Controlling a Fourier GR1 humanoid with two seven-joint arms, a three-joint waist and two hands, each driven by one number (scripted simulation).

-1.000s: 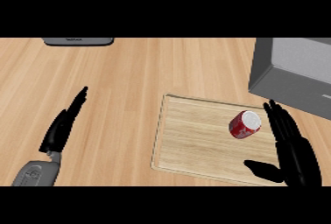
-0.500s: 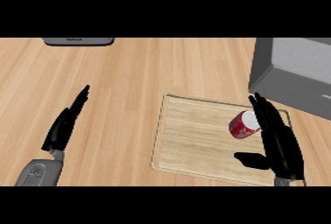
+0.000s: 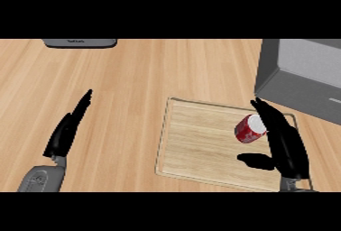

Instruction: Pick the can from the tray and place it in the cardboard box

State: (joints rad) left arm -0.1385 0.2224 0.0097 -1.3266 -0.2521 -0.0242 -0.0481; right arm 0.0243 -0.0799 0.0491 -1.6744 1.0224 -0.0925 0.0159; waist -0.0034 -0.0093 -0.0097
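A red can with a white top stands upright on the wooden tray at the right of the counter. My right hand stands open just right of the can, fingers straight and running along its right side, thumb out below it. Whether the fingers touch the can I cannot tell. The grey box sits beyond the tray at the upper right. My left hand rests open at the left, fingers straight, apart from everything.
A dark grey flat object lies at the counter's far edge, upper left. Bare wooden counter spreads between the left hand and the tray.
My right hand has moved left and forward over the tray, closing in on the can's right side. The can and the left hand have stayed put.
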